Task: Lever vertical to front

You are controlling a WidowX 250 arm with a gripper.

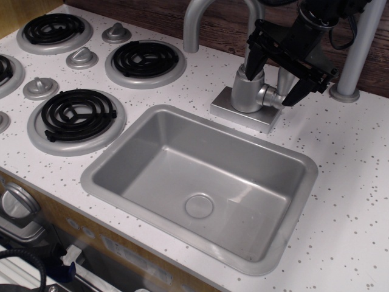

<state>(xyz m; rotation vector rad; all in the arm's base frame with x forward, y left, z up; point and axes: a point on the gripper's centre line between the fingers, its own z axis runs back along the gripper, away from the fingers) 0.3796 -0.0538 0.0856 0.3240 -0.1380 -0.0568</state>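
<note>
Lever [283, 78] mostly hidden behind the black gripper [275, 80], gooseneck spout [196, 24] cut off by the top edge.

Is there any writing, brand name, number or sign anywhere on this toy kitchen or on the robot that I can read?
None can be read.
Pale label strip on the front panel below the sink: marks too blurred to read.
Burners, stove knobs, faucet base and black end effector: no text visible.
</note>
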